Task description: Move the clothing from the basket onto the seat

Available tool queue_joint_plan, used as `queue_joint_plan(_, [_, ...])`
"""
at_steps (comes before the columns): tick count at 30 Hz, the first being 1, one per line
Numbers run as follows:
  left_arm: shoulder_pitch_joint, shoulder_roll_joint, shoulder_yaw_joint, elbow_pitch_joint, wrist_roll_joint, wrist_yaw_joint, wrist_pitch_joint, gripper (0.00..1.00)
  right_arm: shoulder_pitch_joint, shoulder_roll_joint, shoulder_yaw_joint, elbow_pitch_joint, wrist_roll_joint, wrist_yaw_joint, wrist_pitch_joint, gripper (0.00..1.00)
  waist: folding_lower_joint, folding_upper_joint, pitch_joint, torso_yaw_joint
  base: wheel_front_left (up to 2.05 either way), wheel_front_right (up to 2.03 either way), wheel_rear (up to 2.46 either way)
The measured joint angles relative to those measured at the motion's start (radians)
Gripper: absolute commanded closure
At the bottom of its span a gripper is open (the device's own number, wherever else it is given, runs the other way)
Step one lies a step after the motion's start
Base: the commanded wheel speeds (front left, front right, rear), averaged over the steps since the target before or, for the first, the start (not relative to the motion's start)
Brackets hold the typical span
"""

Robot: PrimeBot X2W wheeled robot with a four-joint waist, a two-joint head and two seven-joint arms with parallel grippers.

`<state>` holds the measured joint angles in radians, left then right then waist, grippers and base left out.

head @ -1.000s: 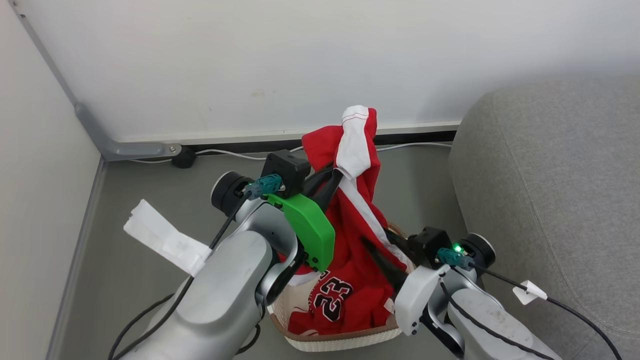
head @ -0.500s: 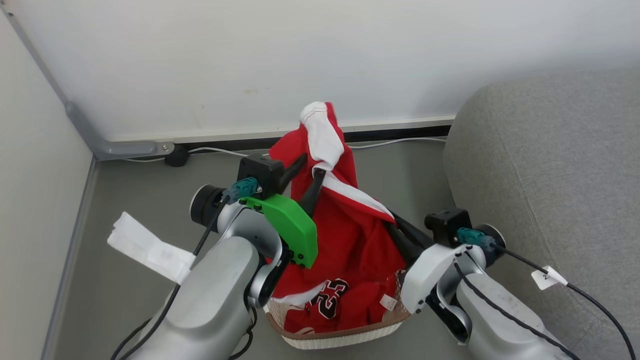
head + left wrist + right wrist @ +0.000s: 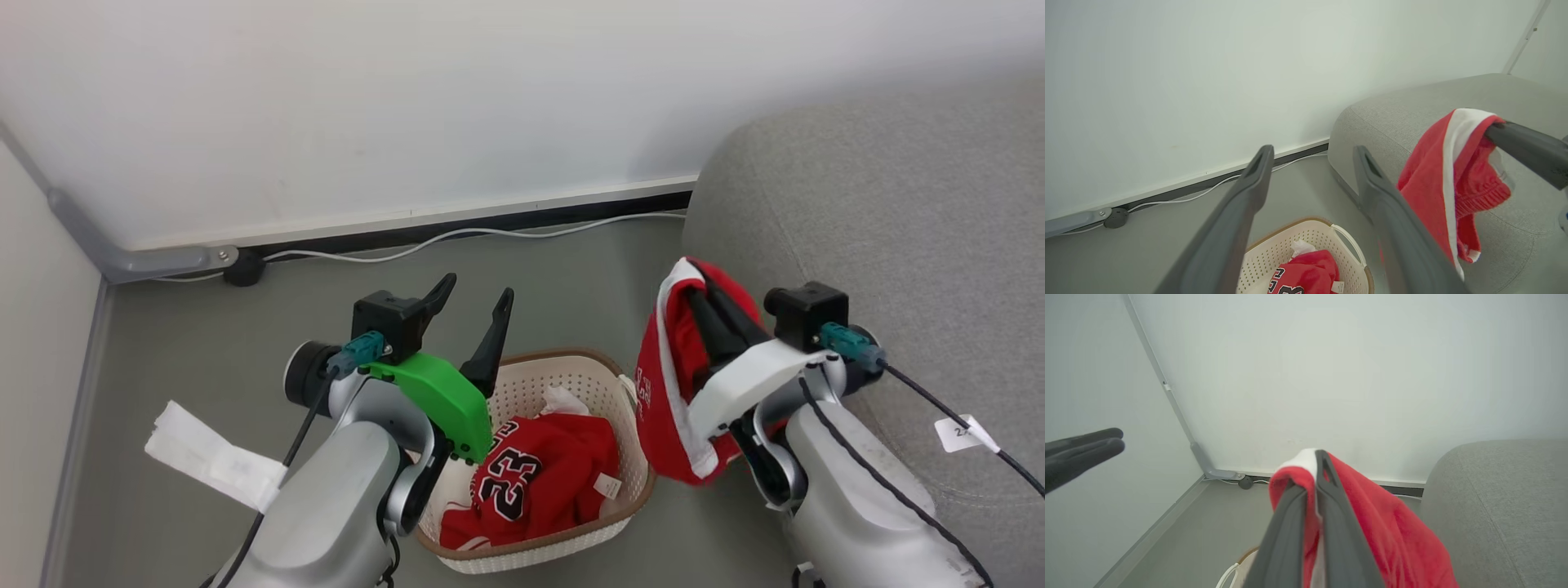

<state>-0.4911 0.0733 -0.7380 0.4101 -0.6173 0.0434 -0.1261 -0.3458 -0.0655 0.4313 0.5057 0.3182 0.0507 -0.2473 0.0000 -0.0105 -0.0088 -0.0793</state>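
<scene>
red cloth with a white stripe is pinched between the nearly closed fingers of the right gripper (image 3: 707,296), which holds one garment (image 3: 663,408) up outside the basket (image 3: 522,562), just beside its right rim, hanging against the front of the seat (image 3: 898,229) but not yet laid on it. the left gripper (image 3: 478,286) stands spread wide and empty above the basket's far rim. a second piece, the jersey (image 3: 555,465) with a black, white-edged 23, lies crumpled in the basket's bottom. this clothing looks light, limp and slinky, so it should drape and swing rather than keep a shape; a pinch on a bunched fold or the thicker trim would likely hold better than one smooth layer. the basket is cream perforated plastic, rounded, with a brown woven-look rim; the seat is grey coarse-weave fabric with rounded corners. behind lie a grey floor (image 3: 571,278) and a white wall (image 3: 408,106) with a cable (image 3: 490,233) along its foot.
</scene>
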Motion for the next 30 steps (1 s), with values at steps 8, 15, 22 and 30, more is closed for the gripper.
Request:
queue_joint_plan(8, [0.044, 0.002, -0.007, -0.013, -0.003, -0.018, -0.044, 0.00, 0.018, -0.058, -0.075, -0.091, -0.001, -0.049, -0.002, 1.00, 0.0000, 0.0000, 0.000, -0.062, 0.00, 0.00, 0.00])
queue_joint_plan(15, [0.083, 0.003, -0.017, -0.019, -0.005, -0.026, -0.061, 0.00, 0.048, -0.082, -0.097, -0.170, -0.012, -0.061, -0.004, 1.00, 0.0000, 0.0000, -0.001, -0.135, 0.00, 0.00, 0.00])
queue_joint_plan(22, [0.093, 0.003, -0.029, -0.037, -0.006, -0.035, -0.076, 0.00, 0.073, -0.102, -0.105, -0.218, -0.013, -0.061, -0.007, 1.00, 0.0000, 0.0000, 0.003, -0.214, 0.00, 0.00, 0.00])
queue_joint_plan(30, [0.094, 0.003, -0.040, -0.063, 0.008, -0.035, -0.086, 0.00, 0.109, -0.128, -0.116, -0.266, -0.013, -0.061, -0.007, 1.00, 0.0000, 0.0000, 0.022, -0.303, 0.00, 0.00, 0.00])
